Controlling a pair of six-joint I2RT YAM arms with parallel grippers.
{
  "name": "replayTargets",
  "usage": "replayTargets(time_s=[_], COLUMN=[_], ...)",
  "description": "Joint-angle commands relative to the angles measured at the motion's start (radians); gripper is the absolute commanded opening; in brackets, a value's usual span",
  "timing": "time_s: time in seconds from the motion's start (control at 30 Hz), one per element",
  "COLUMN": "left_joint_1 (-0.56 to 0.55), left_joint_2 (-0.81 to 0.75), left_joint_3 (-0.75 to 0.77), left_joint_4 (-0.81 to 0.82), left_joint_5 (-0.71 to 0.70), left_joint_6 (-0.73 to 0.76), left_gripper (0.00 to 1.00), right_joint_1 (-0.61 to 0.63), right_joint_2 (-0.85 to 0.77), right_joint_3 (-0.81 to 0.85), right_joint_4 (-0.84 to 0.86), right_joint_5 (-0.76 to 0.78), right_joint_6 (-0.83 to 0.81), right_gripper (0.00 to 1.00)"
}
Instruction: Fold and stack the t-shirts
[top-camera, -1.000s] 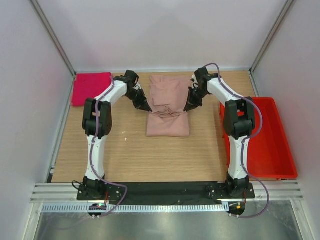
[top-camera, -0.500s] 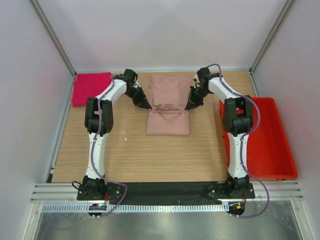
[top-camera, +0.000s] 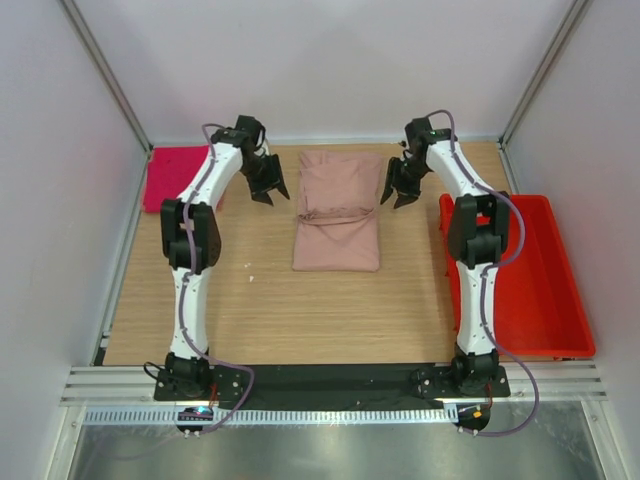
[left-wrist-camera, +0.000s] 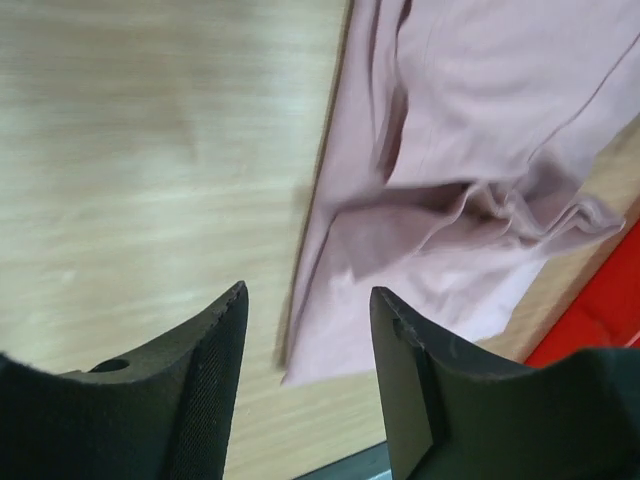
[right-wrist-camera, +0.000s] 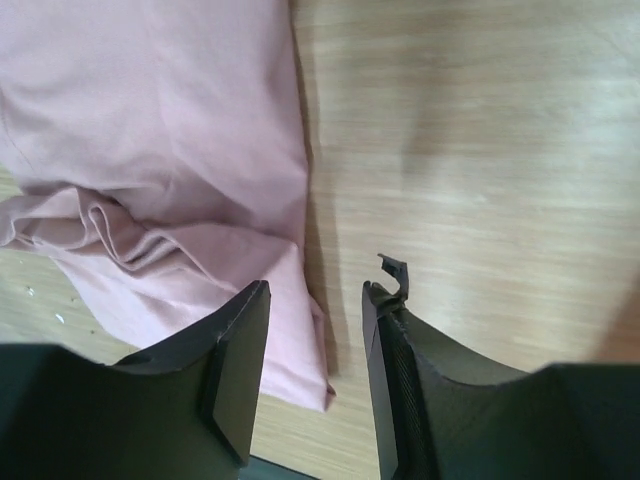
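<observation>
**A:** Which step are we in?

**B:** Folding the pale pink t-shirt (top-camera: 337, 210), I'd say. It lies in the middle of the worktop (top-camera: 260, 310) as a narrow rectangle, its far part doubled over, with a rumpled edge running across it about halfway down.

**A:** And the hands?

**B:** Both are released. The left hand (top-camera: 265, 190) hangs just beside the shirt's left edge and the right hand (top-camera: 400, 193) just beside its right edge. Their jaws stand apart with nothing between them (the wrist views show only cloth and wood below).

**A:** What next?

**B:** Probably one more fold, or smoothing that bunched edge. Either way, each hand needs to drop and pinch a corner cleanly, taking all the layers together so the fold doesn't slide open. After that the shirt has to be stacked with the magenta t-shirt (top-camera: 180, 175), which is folded at the far left corner, well apart.

**A:** Anything in the way?

**B:** The red plastic bin (top-camera: 530, 290) sits along the right side, near the right arm but apart from the shirt. The path leftward looks free.
</observation>
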Motion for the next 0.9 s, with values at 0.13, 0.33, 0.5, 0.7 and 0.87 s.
replayTargets(time_s=[0.13, 0.33, 0.5, 0.7, 0.87], left_joint_1=[-0.051, -0.16, -0.171, -0.175, -0.183], left_joint_2=[-0.333, -0.343, -0.237, -0.218, -0.211], left_joint_3=[-0.433, -0.575, -0.57, -0.596, -0.641], left_joint_4=[0.23, 0.585, 0.769, 0.821, 0.835], left_joint_5=[0.22, 0.38, 0.42, 0.389, 0.395], left_joint_6=[0.032, -0.134, -0.256, -0.257, -0.25], left_gripper=[0.37, 0.16, 0.09, 0.08, 0.08], right_joint_1=[0.048, 0.057, 0.06, 0.059, 0.057], right_joint_2=[-0.317, -0.348, -0.286, -0.22, -0.143], right_joint_3=[-0.378, -0.655, -0.684, -0.709, -0.66], right_joint_4=[0.212, 0.645, 0.777, 0.879, 0.986], right_joint_5=[-0.185, -0.376, -0.431, -0.439, -0.41], right_joint_6=[0.075, 0.318, 0.404, 0.439, 0.493], right_gripper=[0.43, 0.22, 0.11, 0.1, 0.1])
